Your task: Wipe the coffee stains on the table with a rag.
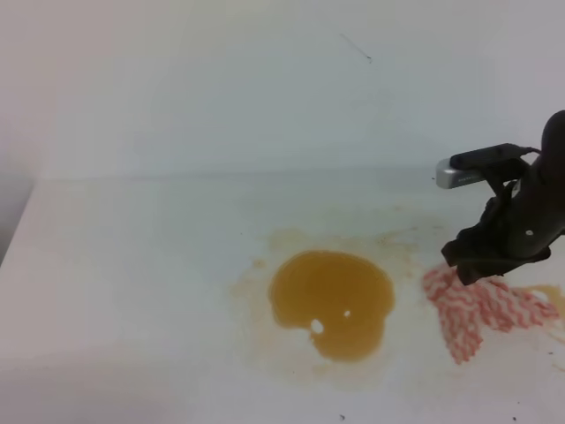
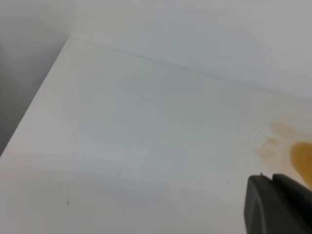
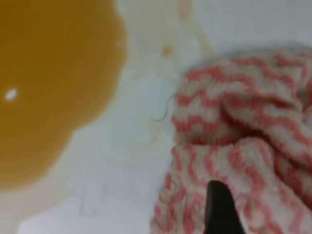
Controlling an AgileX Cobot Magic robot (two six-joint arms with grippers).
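Coffee stains (image 1: pixel 331 303): amber puddle near middle of white tabletop (image 1: pixel 132 265), pale tan smears around it. Rag (image 1: pixel 481 311), red-and-white zigzag, bunched flat on tabletop just right of puddle, apart from it. Right tool (image 1: pixel 484 265) directly over rag's far-left edge; one dark fingertip (image 3: pixel 222 209) above cloth, jaw spread unclear, probably apart, nothing gripped. Left tool (image 2: pixel 280 204): only dark corner visible, state cannot tell.

The rag (image 3: pixel 243 146) is nubby woven cloth; the table (image 1: pixel 132 256) smooth, matt white.
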